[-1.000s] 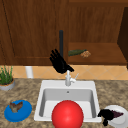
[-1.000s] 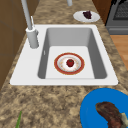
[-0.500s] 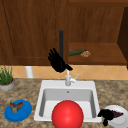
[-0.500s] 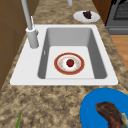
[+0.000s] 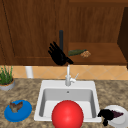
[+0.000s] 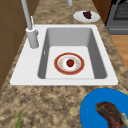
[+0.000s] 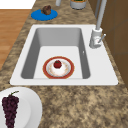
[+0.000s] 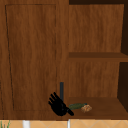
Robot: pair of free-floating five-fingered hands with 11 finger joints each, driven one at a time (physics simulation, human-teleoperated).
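The left hand (image 5: 58,55), fingers spread and holding nothing, hovers just left of the cabinet handle (image 5: 61,40), seemingly not touching, so it should curl squarely around the bar before pulling.

There are no words, numbers, labels or signs to read anywhere here. The plates, the sink, the tap and the wooden cabinet are all plain, except for the patterned plate in the sink.
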